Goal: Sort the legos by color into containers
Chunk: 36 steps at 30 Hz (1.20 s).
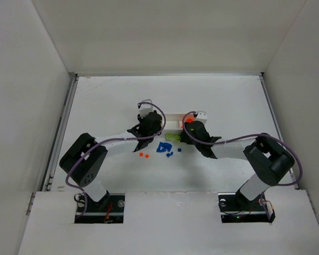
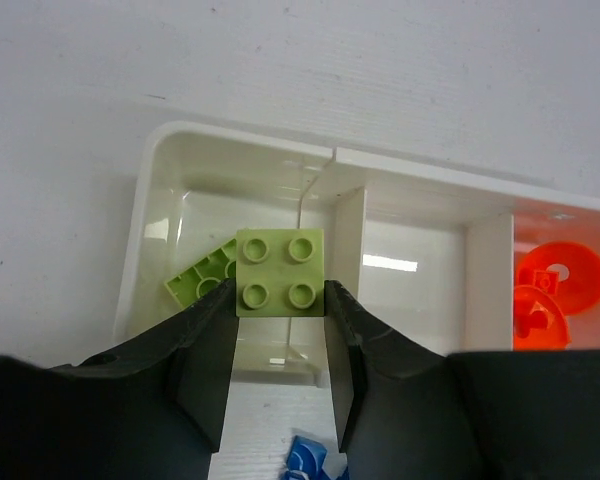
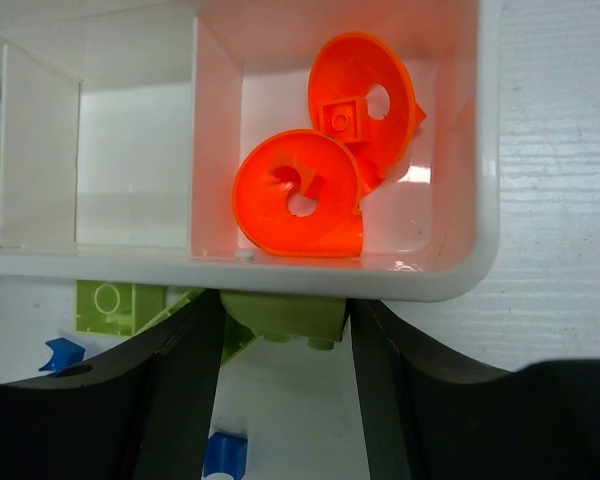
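- Loose blue legos [image 1: 163, 147] and two tiny orange-red legos [image 1: 143, 155] lie on the table [image 1: 106, 101], near the white tray [image 3: 100, 262].
- The right gripper [image 3: 285, 303] stands fairly wide around a green brick [image 3: 280, 320] on the table just beside the tray's near wall. Whether the jaws press it cannot be told.
- The left gripper [image 2: 280, 298], narrowed, pinches a square green lego [image 2: 281, 272] over the tray's left end compartment, where another green piece [image 2: 198, 277] lies.
- Two orange-red round pieces [image 3: 300, 200] lean together in the right end compartment.
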Each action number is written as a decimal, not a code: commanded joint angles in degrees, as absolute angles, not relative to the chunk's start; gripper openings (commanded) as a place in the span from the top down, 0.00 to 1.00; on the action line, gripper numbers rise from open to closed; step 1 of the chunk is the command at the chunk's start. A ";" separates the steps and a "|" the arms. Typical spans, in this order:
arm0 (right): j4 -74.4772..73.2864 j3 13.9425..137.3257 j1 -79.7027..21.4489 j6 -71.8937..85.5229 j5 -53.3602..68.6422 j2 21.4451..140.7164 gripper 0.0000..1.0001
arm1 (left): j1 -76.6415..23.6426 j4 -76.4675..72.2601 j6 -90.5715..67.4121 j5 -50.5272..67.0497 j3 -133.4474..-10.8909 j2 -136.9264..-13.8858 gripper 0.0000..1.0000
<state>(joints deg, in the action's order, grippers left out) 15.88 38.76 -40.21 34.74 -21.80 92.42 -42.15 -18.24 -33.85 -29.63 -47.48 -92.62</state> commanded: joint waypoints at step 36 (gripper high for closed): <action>12.22 69.07 -49.26 33.48 -18.55 104.23 0.50 | -51.55 -13.54 -42.89 -38.93 -19.95 -55.99 0.59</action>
<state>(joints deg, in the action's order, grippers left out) 10.68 64.77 -48.34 33.30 -19.97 103.07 -51.07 -14.70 -40.53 -36.10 -20.27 -57.23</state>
